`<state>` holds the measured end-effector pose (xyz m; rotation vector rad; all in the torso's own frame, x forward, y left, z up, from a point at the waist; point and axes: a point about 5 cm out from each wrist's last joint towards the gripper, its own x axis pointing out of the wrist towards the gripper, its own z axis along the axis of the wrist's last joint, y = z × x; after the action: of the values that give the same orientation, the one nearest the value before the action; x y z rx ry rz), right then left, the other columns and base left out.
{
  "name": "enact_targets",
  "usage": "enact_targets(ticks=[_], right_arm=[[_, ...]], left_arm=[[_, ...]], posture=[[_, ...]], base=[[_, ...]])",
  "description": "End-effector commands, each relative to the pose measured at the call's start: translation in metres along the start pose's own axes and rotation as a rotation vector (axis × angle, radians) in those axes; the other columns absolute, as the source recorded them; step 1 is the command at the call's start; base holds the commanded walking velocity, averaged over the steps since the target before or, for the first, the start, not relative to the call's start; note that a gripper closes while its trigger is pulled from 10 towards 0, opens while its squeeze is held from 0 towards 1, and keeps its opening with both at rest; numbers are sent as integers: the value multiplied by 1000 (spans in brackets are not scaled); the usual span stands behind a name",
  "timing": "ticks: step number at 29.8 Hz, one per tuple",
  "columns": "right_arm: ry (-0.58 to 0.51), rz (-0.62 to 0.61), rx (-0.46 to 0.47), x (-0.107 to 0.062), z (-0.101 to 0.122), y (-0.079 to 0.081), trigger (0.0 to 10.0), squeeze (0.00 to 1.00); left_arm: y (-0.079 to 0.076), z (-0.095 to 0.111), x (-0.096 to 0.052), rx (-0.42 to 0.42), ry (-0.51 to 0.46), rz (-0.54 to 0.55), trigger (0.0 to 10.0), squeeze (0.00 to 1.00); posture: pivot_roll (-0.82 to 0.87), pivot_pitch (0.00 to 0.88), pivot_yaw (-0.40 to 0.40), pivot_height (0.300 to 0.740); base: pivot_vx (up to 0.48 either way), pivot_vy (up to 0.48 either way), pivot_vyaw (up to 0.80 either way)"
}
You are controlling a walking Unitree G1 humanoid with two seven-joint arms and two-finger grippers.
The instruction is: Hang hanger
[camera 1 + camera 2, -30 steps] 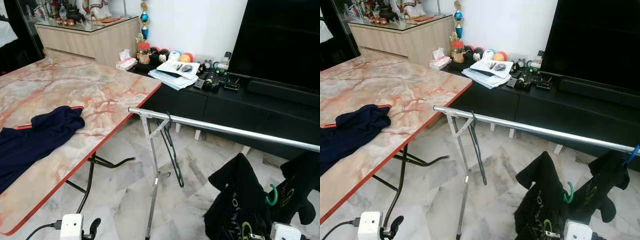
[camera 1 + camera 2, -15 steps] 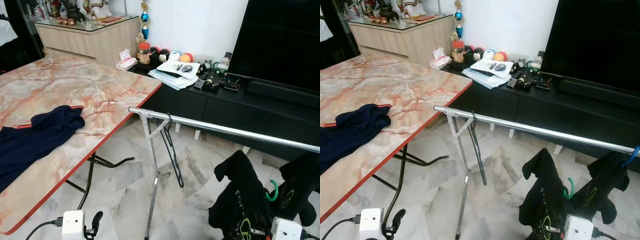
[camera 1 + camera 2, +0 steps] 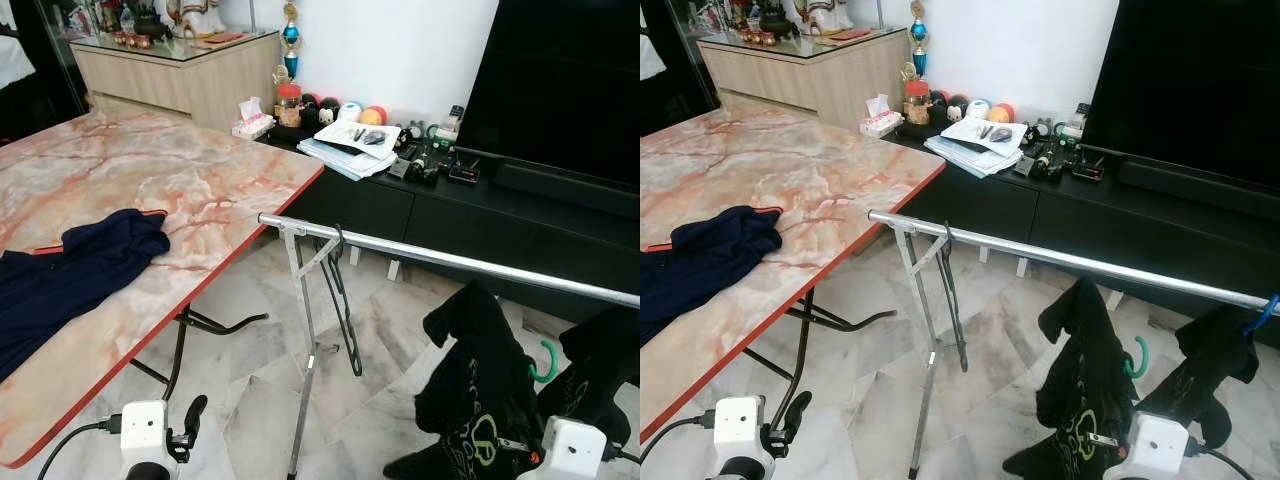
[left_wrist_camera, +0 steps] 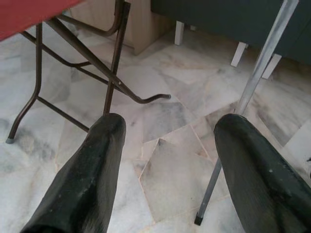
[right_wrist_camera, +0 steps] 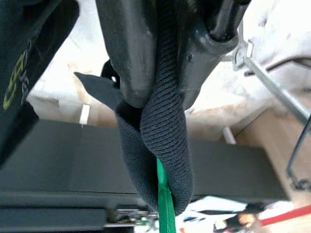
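A black T-shirt point(image 3: 475, 370) hangs on a green hanger whose hook point(image 3: 545, 362) stands just below the silver rail point(image 3: 450, 262). My right gripper point(image 5: 160, 92) is shut on the shirt's collar and the green hanger neck, low on the right behind its white wrist block point(image 3: 570, 450). An empty black hanger point(image 3: 340, 300) hangs near the rail's left end by the stand. My left gripper point(image 4: 167, 141) is open low over the floor beside the table leg, with nothing between its fingers.
A marble-top folding table point(image 3: 200, 180) with a red edge carries a navy garment point(image 3: 70, 280) on the left. A second black shirt point(image 3: 600, 370) hangs on the rail at the right. A black TV cabinet point(image 3: 480, 220) with clutter stands behind the rail.
My right gripper has lifted the shirt and green hanger closer to the rail. The left wrist has risen slightly.
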<state>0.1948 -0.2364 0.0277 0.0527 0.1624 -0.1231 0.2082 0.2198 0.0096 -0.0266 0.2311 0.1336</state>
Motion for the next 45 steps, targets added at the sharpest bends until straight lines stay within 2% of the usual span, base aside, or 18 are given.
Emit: enact_targets(ticks=[1, 6, 12, 21, 27, 34, 40, 45], right_arm=[[-51, 23, -15, 3, 13, 2, 10000, 0], [-54, 38, -28, 4, 17, 1, 10000, 0], [-47, 6, 15, 4, 17, 0, 10000, 0], [-29, -14, 28, 2, 16, -3, 10000, 0], [-11, -7, 13, 0, 17, -5, 10000, 0], [-11, -14, -3, 3, 22, -10, 10000, 0], [-9, -7, -5, 5, 23, -7, 10000, 0], [-6, 10, -5, 3, 22, -3, 10000, 0]], left_arm=[[1, 1, -1, -7, 3, 12, 10000, 0], [4, 2, -3, -10, 4, 24, 10000, 0], [-1, 3, -5, -23, 9, 6, 10000, 0], [-4, 2, -8, -27, 27, 2, 10000, 0], [-4, 5, -10, -26, 31, 1, 10000, 0], [-3, 10, -7, -27, 33, 8, 10000, 0], [0, 12, -6, -42, 32, 27, 10000, 0], [1, 14, -8, -10, 35, 20, 10000, 0]], posture=[[21, 0, -33, 740], [25, 0, -37, 740], [26, 0, -36, 740], [22, 0, -31, 740], [19, 9, -29, 740], [11, 69, -33, 740], [22, 102, -32, 740], [24, 111, -30, 740]], base=[[0, 0, 0], [0, 0, 0], [0, 0, 0], [0, 0, 0], [0, 0, -785], [0, 0, -777], [0, 240, -776], [0, 62, -624]])
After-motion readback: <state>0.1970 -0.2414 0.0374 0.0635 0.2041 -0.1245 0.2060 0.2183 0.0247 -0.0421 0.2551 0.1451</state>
